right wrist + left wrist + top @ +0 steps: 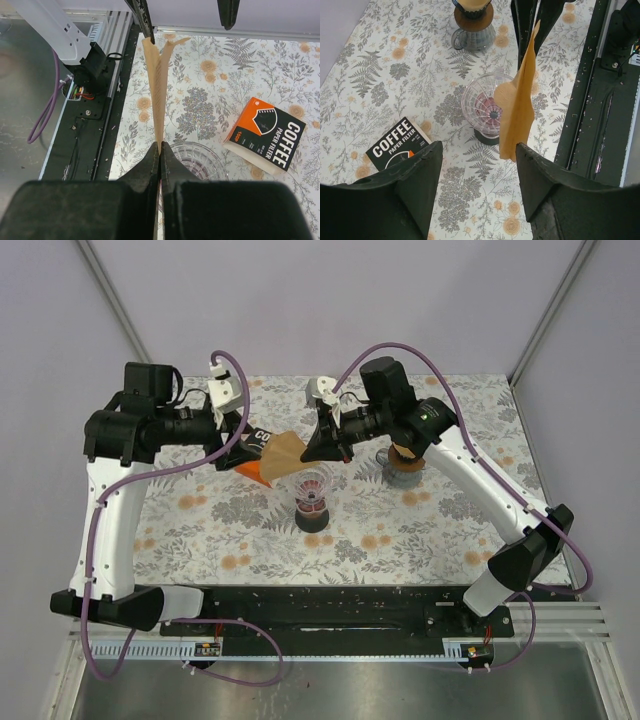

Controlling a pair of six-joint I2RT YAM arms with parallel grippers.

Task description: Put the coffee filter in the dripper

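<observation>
My right gripper (159, 146) is shut on one end of a brown paper coffee filter (158, 85) and holds it in the air, edge-on, just above the clear glass dripper (200, 159). In the top view the filter (285, 453) hangs between my right gripper (318, 450) and my left gripper (234, 443), over the dripper (313, 490). My left gripper (477, 172) is open. The filter's free end (519, 110) hangs just beside one of its fingers (540, 175), and I cannot tell whether they touch. The dripper (482, 102) stands below the filter.
An orange and black box of paper filters (256, 452) lies on the floral cloth left of the dripper; it also shows in the left wrist view (397, 145) and the right wrist view (265, 132). A glass server with a brown collar (404, 462) stands at the right. The black base rail (320, 615) runs along the near edge.
</observation>
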